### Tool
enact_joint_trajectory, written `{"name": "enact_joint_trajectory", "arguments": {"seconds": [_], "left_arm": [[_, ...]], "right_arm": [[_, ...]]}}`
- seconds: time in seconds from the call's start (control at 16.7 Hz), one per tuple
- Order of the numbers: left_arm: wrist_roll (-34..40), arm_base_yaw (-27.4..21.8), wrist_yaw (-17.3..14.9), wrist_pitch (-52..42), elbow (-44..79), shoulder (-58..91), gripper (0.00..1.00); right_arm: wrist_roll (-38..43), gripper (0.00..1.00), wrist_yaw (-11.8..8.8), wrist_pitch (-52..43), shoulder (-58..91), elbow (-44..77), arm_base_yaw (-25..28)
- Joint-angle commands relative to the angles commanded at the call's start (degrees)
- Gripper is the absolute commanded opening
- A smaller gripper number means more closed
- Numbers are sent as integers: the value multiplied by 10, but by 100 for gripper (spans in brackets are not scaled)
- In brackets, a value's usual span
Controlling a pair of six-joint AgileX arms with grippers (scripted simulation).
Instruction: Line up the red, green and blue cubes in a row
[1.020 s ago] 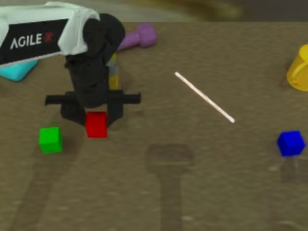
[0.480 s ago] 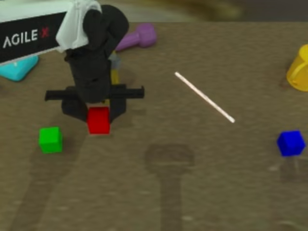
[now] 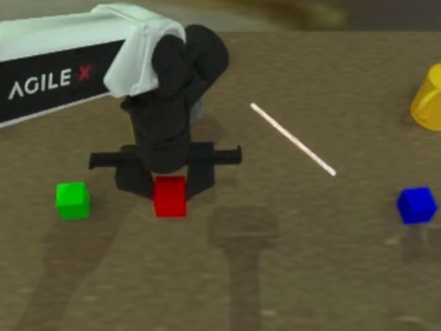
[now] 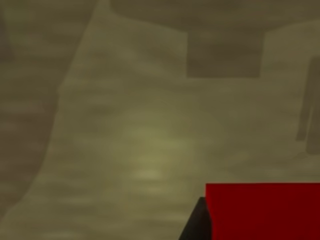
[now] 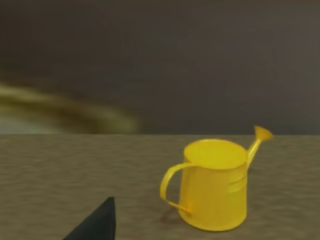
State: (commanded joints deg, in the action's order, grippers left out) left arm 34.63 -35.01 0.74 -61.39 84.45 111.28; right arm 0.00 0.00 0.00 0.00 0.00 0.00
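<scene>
Our left claw pinches the matte red cube above the grainy brown table; the green cube and the blue cube sit well apart.

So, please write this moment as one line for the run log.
left pincer: shut on red cube | green cube: left | blue cube: right

Yellow watering can cut off at top view's right edge. Red cube cropped in left wrist view.

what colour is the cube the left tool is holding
Red: the red cube sits in the left tool, clearest in the top view.
</scene>
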Motion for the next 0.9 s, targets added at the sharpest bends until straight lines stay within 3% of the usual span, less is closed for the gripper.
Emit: {"name": "enact_joint_trajectory", "arguments": {"seconds": [0.3,0.66,0.9], "left_arm": [[-2,2,0,11,-5,5,0],[0,1,0,125,-82,41,0],[0,-1,0,147,-97,50,0]], "right_arm": [[0,100,0,0,0,0,0],[0,100,0,0,0,0,0],[0,100,0,0,0,0,0]]}}
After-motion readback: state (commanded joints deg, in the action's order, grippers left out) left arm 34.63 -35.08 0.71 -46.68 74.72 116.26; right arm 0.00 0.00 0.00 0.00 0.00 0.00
